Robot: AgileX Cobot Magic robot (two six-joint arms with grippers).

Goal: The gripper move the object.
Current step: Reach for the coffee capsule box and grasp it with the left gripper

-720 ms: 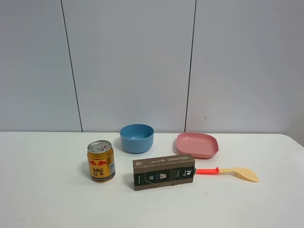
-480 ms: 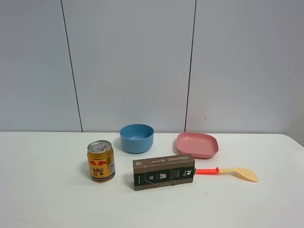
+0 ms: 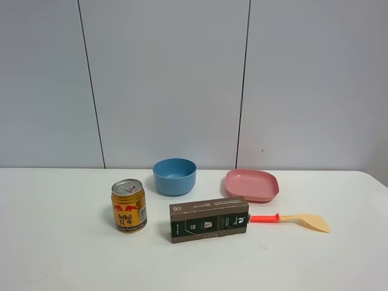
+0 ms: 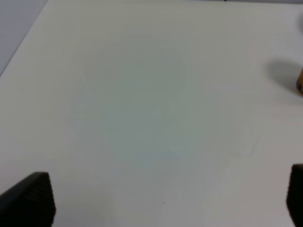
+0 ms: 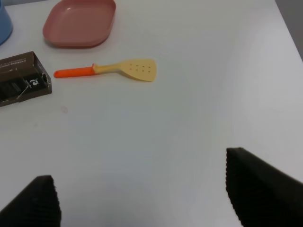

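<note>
With my left fingers (image 4: pixel 29 201) and right fingers (image 5: pixel 259 189) both spread wide over the counter (image 3: pixel 315 260), I should reach the dark brown box (image 3: pixel 209 219) at 3 o'clock of the Red Bull can (image 3: pixel 129 206) and straddle its narrow width mid-length, clear of the spatula (image 3: pixel 291 219) at its 3 o'clock end.

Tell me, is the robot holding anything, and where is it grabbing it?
Nothing is held. The left hand and the right hand are both open above the table, and the box lies apart from them.

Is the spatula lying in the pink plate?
No, the spatula lies on the table in front of the plate, its red handle pointing at the box.
</note>
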